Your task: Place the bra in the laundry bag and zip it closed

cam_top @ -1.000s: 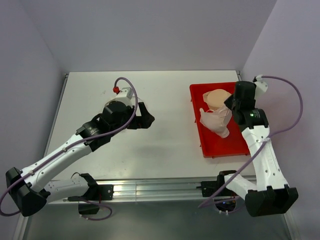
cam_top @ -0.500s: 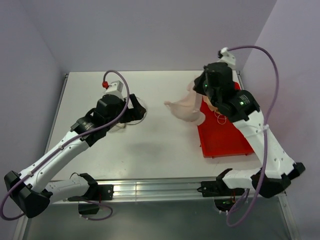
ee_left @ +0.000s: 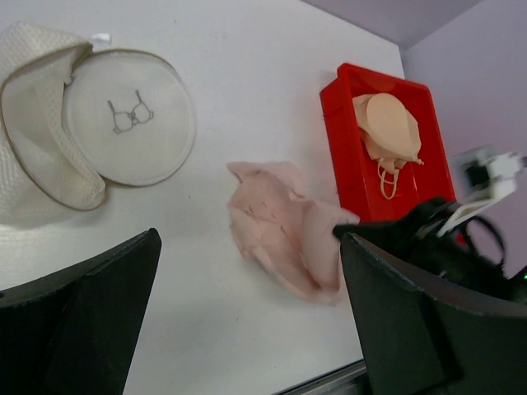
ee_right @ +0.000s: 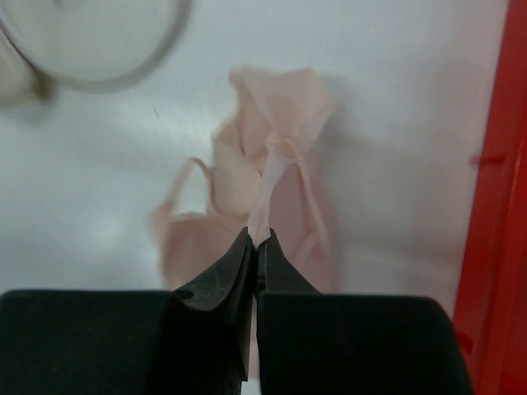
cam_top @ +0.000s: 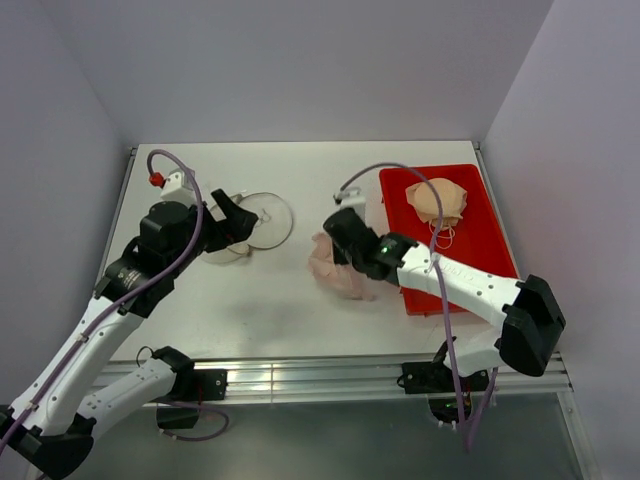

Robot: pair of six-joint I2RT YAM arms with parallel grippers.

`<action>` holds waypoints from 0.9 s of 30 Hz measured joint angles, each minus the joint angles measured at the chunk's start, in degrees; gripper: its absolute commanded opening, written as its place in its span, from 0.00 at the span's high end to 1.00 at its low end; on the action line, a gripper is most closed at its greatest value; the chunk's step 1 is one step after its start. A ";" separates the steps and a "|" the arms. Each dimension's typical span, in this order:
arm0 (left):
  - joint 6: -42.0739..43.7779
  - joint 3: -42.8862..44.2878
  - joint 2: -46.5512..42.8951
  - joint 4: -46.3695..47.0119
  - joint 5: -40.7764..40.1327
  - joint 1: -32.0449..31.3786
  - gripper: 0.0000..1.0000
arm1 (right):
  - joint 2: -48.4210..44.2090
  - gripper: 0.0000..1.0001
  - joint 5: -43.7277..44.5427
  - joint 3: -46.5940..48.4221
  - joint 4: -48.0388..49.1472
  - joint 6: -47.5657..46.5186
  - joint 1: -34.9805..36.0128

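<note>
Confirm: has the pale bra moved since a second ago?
Yes. The bra went from over the red tray leftward to above the table, pinched by the right gripper.

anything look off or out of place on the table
Nothing spilled or damaged. The bra hangs crumpled above the table between the laundry bag and the red tray, a thin fold of it pinched in the shut right gripper. The bag is slumped flat, its mesh wall bunched beside the round face.

My left gripper point(cam_top: 238, 222) hangs wide open on the left; my right gripper point(ee_right: 254, 244), stretched low toward the centre, pinches the bra point(ee_right: 276, 123).
</note>
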 measured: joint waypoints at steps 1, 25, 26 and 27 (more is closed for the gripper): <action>-0.22 -0.76 -0.42 -0.04 0.28 0.02 0.02 | -0.59 1.00 0.17 -3.98 1.11 -0.31 1.40; -6.47 -21.86 4.50 11.41 10.45 0.13 0.08 | 2.84 0.21 9.35 -9.60 -5.03 10.80 26.40; -6.47 -22.40 4.92 12.17 10.82 0.13 0.09 | 1.95 0.21 9.75 -9.29 -6.38 11.39 26.38; -6.47 -22.82 5.29 12.81 11.28 0.13 0.09 | 0.74 0.20 10.08 -8.74 -7.91 12.09 26.38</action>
